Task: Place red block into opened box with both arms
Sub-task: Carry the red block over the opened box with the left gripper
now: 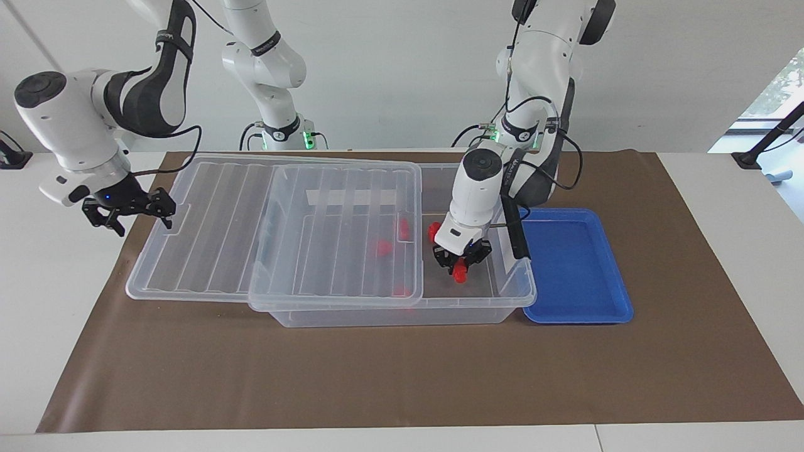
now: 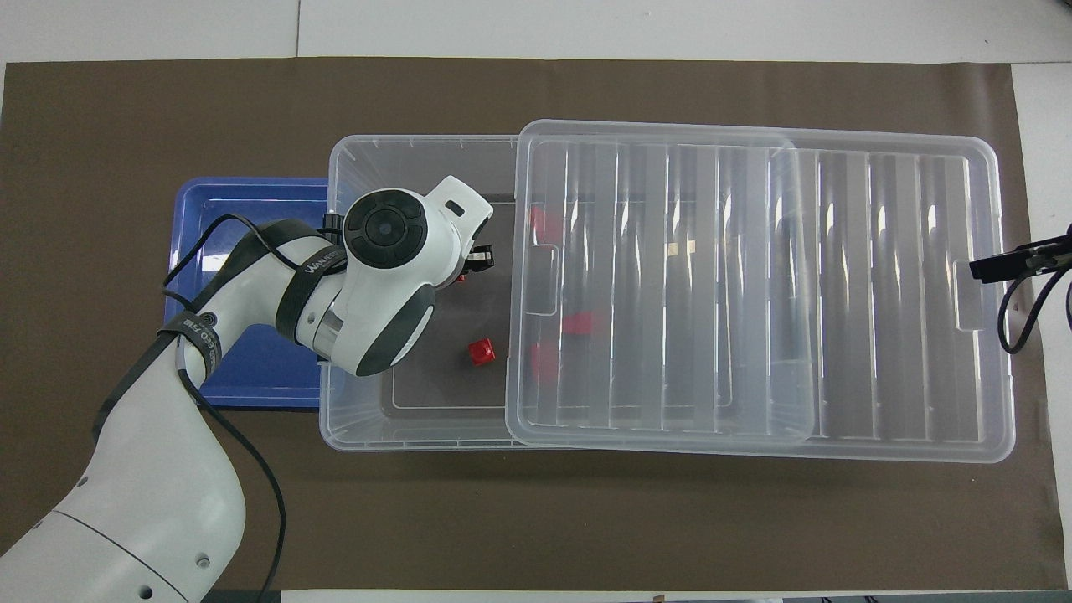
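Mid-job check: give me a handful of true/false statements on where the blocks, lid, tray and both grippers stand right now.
1. The left gripper holds a red block inside the box. True.
2. The lid covers the whole box. False: it is slid toward the right arm's end, leaving the left arm's end open.
3. The blue tray holds several blocks. False: no blocks lie in it.
4. The right gripper is open at the lid's end. True.
5. A loose block lies on the box's floor. True.
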Motion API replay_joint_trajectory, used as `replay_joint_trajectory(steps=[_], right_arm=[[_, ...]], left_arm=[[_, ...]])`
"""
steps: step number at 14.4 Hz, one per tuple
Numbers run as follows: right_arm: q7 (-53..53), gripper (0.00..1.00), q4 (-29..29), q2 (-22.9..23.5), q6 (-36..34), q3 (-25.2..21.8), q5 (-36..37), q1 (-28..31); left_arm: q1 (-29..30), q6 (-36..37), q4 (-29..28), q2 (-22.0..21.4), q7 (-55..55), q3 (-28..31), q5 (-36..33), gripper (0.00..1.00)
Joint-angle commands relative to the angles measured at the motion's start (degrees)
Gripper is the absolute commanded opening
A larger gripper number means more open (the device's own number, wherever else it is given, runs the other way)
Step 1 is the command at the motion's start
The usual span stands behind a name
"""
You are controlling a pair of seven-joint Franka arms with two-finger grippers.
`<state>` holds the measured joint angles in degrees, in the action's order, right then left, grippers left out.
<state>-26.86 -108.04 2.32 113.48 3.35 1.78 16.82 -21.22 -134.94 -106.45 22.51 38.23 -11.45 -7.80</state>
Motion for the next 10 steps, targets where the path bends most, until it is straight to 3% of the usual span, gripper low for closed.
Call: replay_joint_trajectory(steps=[1, 2, 3, 4, 5, 10], right_arm=[[4.9, 1.00, 4.8, -1.6, -7.3, 0.3, 0.7, -3.6], [5.9, 1.00, 6.2, -2.5, -10.0, 0.3, 0.7, -4.6], [6.2, 1.00, 6.7, -3.5, -11.3, 0.3, 0.2, -4.6], [6.1, 1.00, 6.5, -4.4, -11.5, 0.3, 0.1, -4.4], [6.0, 1.00, 6.4, -4.9, -11.7, 0.3, 0.1, -4.4], [5.5, 1.00, 6.4, -7.3, -15.5, 0.3, 0.1, -4.1]], left_arm=[[0.5, -5.5, -2.5, -0.5, 1.2, 0.4, -1.6, 0.00], [0.6, -5.7, -2.5, -0.1, 1.2, 0.4, -1.6, 0.00], [0.7, -5.6, -2.5, -0.1, 1.2, 0.4, -1.6, 0.06], [0.7, -5.6, -2.5, -0.1, 1.1, 0.4, -1.6, 0.73], [0.8, -5.2, -2.5, -0.1, 0.7, 0.5, -1.6, 1.00], [0.8, -4.3, -2.0, -3.1, 1.0, 0.3, -1.5, 1.00]])
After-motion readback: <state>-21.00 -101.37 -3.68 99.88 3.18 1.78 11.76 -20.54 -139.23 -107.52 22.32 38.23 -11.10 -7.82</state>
